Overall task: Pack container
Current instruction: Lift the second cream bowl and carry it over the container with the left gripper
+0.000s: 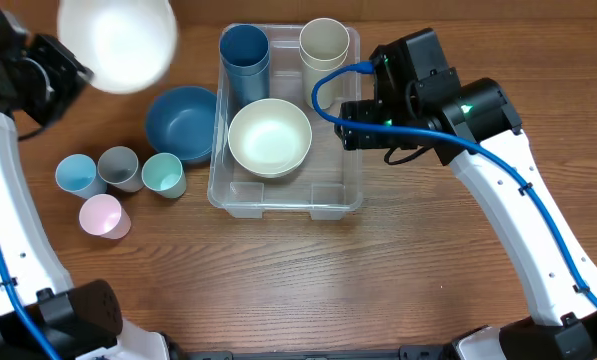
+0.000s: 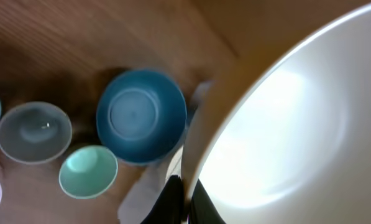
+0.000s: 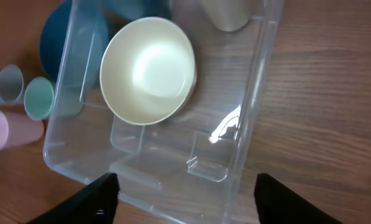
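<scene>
The left pincer (image 2: 184, 196) is pinching the rim of a white bowl (image 2: 284, 124) and holding it in the air above the left side of the worktop (image 1: 308, 280). The right pincer (image 3: 185, 193) is hovering with its jaws spread over the right side of the container (image 1: 286, 207). The container is sitting mid-worktop, carrying a cream bowl (image 1: 269, 137), a dark blue cup (image 1: 244, 55) and a cream cup (image 1: 324, 45), with a blue bowl (image 1: 178, 122) just beside its left wall and four small pastel cups (image 1: 119, 167) standing further left.

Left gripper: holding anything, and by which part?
The left gripper is shut on the white bowl, pinching its rim. The right gripper is open over the container, holding nothing.
</scene>
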Robot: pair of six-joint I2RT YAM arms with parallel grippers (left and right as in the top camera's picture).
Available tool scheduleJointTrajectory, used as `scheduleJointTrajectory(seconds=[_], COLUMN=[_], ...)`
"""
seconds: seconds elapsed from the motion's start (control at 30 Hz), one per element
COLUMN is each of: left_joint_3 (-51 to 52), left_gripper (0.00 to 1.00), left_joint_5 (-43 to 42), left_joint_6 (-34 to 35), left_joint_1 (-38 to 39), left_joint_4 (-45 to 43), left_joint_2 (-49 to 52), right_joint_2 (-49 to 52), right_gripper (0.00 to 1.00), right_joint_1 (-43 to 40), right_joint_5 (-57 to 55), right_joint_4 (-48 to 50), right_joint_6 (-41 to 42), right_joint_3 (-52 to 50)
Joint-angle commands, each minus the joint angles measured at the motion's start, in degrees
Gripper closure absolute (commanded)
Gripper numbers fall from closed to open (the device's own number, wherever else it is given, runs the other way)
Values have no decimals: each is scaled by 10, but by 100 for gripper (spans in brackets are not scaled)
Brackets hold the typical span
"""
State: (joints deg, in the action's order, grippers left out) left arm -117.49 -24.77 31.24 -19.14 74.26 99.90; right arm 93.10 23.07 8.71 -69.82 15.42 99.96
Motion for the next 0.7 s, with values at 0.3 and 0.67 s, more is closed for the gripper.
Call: scheduleJointTrajectory(seconds=[0.3,0.67], left_joint_3=[8,166], left_gripper=[96,96], left_joint_5=[120,149], left_joint_6=[-30,57], left_joint_1=[233,291], left_joint_4=[89,30], left_joint_2=[1,6], right_joint_2=[-6,-6], right_gripper=[7,0], right_joint_1=[-233,-382], right_joint_5=[-7,4], right_joint_4=[20,-1], right_joint_6=[133,134], right_joint_3=[24,24])
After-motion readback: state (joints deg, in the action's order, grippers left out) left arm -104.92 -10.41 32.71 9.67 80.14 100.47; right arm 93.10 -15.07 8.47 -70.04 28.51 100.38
